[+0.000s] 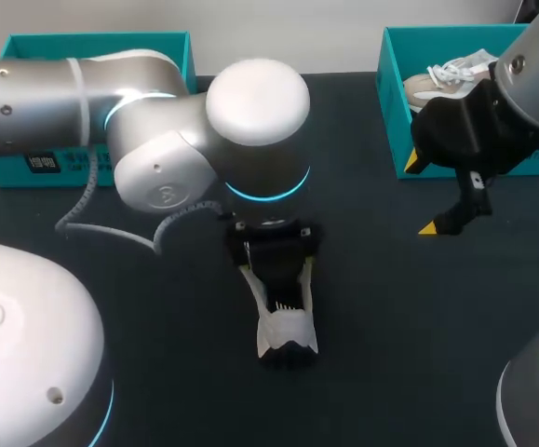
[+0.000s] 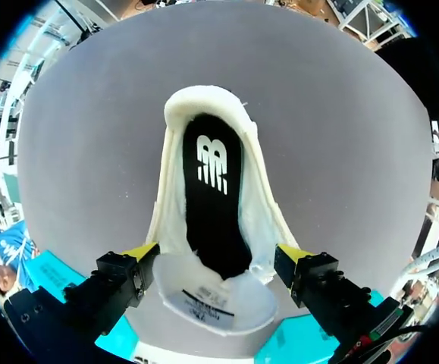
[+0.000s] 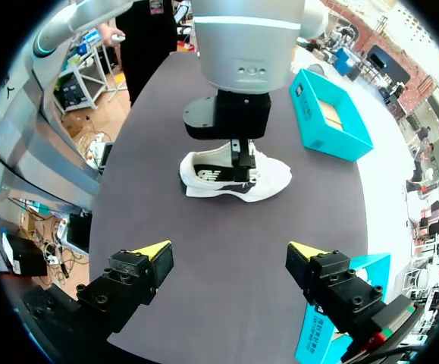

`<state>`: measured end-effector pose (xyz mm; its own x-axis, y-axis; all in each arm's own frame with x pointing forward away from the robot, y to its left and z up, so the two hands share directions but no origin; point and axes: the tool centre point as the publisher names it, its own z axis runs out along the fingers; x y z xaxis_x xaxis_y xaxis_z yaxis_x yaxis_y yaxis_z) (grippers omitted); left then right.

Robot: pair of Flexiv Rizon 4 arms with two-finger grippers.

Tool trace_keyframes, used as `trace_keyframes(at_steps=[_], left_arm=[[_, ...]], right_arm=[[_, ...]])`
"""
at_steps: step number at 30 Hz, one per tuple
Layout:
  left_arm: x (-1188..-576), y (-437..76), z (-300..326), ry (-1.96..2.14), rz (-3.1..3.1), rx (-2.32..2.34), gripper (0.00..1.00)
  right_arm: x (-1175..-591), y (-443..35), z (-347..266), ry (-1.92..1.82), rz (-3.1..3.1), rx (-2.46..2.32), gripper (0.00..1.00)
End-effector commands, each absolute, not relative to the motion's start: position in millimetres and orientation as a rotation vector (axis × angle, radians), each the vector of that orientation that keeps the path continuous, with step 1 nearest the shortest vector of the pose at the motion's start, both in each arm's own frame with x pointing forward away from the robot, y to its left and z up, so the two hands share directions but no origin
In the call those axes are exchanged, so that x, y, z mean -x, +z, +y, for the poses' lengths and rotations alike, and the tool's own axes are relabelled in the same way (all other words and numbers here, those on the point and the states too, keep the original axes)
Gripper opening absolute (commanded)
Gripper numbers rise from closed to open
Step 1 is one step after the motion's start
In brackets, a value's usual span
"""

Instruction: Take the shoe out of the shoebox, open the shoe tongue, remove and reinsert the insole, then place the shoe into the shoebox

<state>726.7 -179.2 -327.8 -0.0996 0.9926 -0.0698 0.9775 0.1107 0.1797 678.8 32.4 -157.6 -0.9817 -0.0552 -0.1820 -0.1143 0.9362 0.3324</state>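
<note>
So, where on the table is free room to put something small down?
Free: the table between the shoe and the right gripper, and the strip between the shoe and the near edge. Crowded: the middle, where the left arm hangs over the shoe, and the right box, holding a second shoe.

Shoe (image 2: 258, 216): white upper, cloth with smooth synthetic overlays. The collar lining is soft, fleecy and matt.
Insole (image 2: 211, 205): black, matt, fine fabric face with white print.
Tongue (image 2: 215, 299): white padded cloth with a smooth label.
Surface (image 1: 399, 317): dark, matt, even, without sheen.
Shoebox at 1 o'clock (image 1: 395, 102) and shoebox at 11 o'clock (image 1: 92, 47): teal card, matt.
Left arm (image 1: 157, 121): satin silver shell with glossy white caps.
Right pincer (image 3: 229, 250): matt black hard body, smooth yellow tips.
</note>
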Motion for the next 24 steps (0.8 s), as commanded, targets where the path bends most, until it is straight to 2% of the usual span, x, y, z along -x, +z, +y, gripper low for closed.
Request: trace_keyframes(at_steps=[1, 14, 15, 17, 20, 24], left_arm=[[-738, -315, -173, 0.153, 2.205, -1.985, 1.00], [-767, -299, -171, 0.186, 2.215, -1.962, 1.00], [-768, -299, -171, 0.192, 2.212, -1.964, 0.94], [-769, -301, -174, 0.198, 2.206, -1.974, 0.57], [-770, -304, -176, 0.201, 2.204, -1.988, 0.47], [-770, -306, -177, 0.204, 2.203, -2.004, 0.43]], right_arm=[[-682, -158, 35, 0.511, 2.930, 0.128, 1.00], [-682, -158, 35, 0.511, 2.930, 0.128, 1.00], [-682, -158, 35, 0.511, 2.930, 0.128, 1.00], [-682, -158, 35, 0.511, 2.930, 0.128, 1.00], [-682, -158, 35, 0.511, 2.930, 0.128, 1.00], [-682, -158, 35, 0.511, 2.930, 0.128, 1.00]])
